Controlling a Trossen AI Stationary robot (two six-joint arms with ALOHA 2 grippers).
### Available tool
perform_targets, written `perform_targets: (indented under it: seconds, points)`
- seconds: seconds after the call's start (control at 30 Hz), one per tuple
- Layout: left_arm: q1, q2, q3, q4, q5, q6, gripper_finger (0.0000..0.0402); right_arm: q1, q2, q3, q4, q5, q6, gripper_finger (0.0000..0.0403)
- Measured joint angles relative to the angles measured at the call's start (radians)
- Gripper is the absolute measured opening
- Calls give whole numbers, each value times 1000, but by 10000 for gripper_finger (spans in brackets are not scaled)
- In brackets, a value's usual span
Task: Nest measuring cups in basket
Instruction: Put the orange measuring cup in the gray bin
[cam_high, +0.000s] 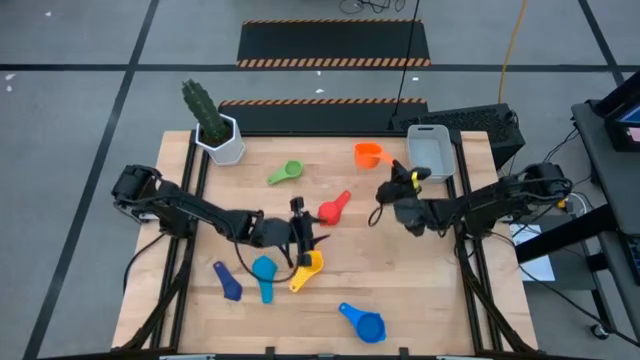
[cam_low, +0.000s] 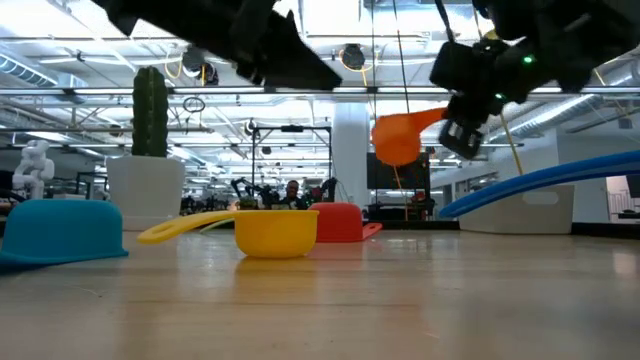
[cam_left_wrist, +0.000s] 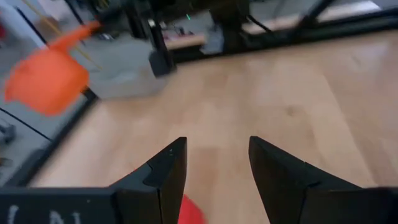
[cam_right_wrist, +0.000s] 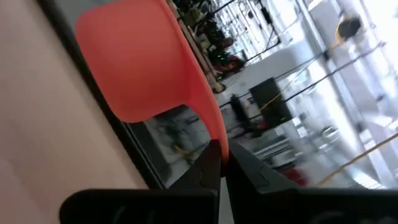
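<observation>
Table (cam_high: 420, 290): wood top, cups scattered on it.
Basket (cam_high: 431, 150): far right corner, nothing in it.
My R pincer (cam_right_wrist: 222, 163): clamped on orange cup (cam_high: 369, 154) by its handle — held in air just beside basket.
My L pincer (cam_left_wrist: 214, 163): fingers apart, holding nothing — above red cup (cam_high: 333, 209), mid-table.

Both arms reach inward over the bench, one hand gaping, the other pinched tight.

The left arm stretches from the left edge toward the middle, its wrist raised and its hand (cam_high: 305, 232) pointing forward with the two dark fingers (cam_left_wrist: 163, 177) spread apart and nothing between them. The right arm comes in from the right edge, elbow bent, and its hand (cam_high: 397, 172) is raised off the bench near the far right corner, fingers (cam_right_wrist: 208, 165) squeezed on the handle of an orange cup (cam_right_wrist: 137, 65).
</observation>
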Motion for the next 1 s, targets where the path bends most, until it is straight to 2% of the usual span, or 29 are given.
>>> perform_targets:
  seconds: [0.17,0.23,0.3,0.4,0.47,0.57,0.67,0.77,0.9,0.97,1.0]
  points:
    - [76,-129,0,-29,-1,86,177,-111,-3,0,323,-178,13,0]
    - [111,-191,0,-45,-1,123,177,-125,-3,4,387,-229,82,0]
    - [148,-252,0,-67,-1,144,177,-131,-3,17,381,-292,211,0]
    - [207,-332,0,-76,15,156,177,-134,12,39,313,-442,444,0]
    - [244,-378,0,-73,39,145,177,-132,48,62,277,-486,564,0]
    - [284,-427,0,-101,85,117,177,-124,122,106,233,-456,609,0]
    - [305,-456,0,-155,115,103,177,-91,185,183,178,-371,564,0]
    - [316,-467,0,-227,115,120,177,-34,238,329,75,-233,400,0]
    - [333,-467,0,-268,114,127,177,5,317,505,-51,-43,100,0]
    - [343,-467,0,-268,111,108,177,9,341,558,-71,26,-52,0]
    - [346,-467,0,-269,104,94,177,9,342,576,-123,41,-66,0]
